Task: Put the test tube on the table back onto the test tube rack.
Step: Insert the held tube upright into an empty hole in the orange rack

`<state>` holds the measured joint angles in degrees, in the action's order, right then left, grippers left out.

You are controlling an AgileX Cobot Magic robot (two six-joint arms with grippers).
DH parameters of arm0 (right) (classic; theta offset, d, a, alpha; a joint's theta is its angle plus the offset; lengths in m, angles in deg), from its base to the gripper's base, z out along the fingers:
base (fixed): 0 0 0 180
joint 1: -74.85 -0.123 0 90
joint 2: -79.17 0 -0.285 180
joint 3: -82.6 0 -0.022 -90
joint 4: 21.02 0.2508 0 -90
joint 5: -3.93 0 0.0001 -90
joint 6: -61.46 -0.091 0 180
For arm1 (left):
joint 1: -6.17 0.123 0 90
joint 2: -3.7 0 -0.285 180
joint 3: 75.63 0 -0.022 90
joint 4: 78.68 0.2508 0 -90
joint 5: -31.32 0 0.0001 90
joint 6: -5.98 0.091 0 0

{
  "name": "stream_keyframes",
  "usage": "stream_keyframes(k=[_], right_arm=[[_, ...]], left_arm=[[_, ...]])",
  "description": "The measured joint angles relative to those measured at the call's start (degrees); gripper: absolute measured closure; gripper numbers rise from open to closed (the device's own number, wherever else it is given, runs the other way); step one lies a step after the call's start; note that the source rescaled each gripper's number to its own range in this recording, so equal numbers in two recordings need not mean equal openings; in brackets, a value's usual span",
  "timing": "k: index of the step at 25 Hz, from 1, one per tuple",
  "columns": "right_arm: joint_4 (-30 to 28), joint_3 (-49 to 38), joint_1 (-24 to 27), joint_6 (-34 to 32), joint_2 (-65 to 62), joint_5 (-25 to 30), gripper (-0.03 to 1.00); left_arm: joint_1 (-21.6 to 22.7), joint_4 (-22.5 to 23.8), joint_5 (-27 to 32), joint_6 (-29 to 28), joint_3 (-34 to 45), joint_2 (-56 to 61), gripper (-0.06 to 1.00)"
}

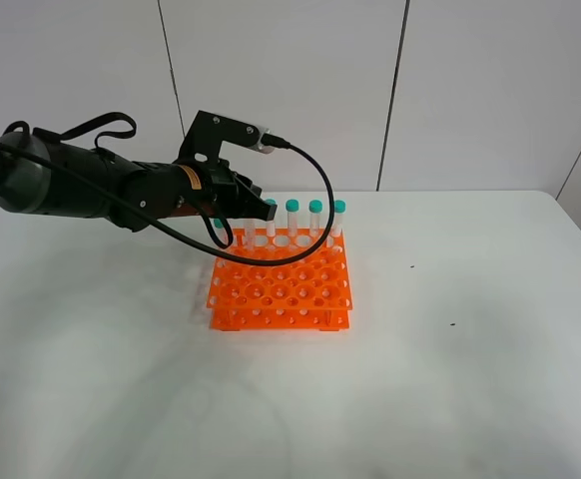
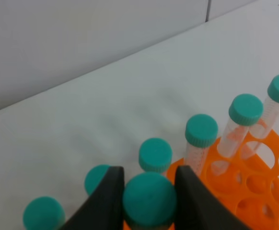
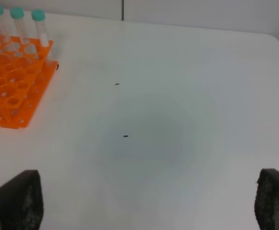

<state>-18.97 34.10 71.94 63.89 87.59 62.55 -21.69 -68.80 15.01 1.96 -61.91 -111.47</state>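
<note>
The test tube (image 2: 149, 200) shows only its teal cap, pinched between the black fingers of my left gripper (image 2: 149, 176), which is shut on it. Its body is hidden below the cap. In the high view the left gripper (image 1: 243, 208) hovers over the back left corner of the orange test tube rack (image 1: 281, 289). Other teal-capped tubes (image 1: 315, 208) stand upright along the rack's back row. My right gripper (image 3: 149, 206) is open over bare white table (image 1: 450, 349), well off to the right of the rack (image 3: 10, 86), with nothing between its fingers.
Most holes of the rack (image 2: 254, 191) stand open toward its front. Two tiny dark specks (image 3: 125, 136) lie on the table to the right of the rack. A grey panelled wall (image 1: 290, 90) rises behind the table's far edge.
</note>
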Motion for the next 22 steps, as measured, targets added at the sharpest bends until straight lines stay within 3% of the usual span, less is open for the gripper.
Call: stream_keyframes(k=[22], right_arm=[[0.00,0.00,0.00,0.00,0.00,0.00,-0.01]], left_arm=[[0.00,1.28,-0.36,2.57,0.00,-0.17,0.94]])
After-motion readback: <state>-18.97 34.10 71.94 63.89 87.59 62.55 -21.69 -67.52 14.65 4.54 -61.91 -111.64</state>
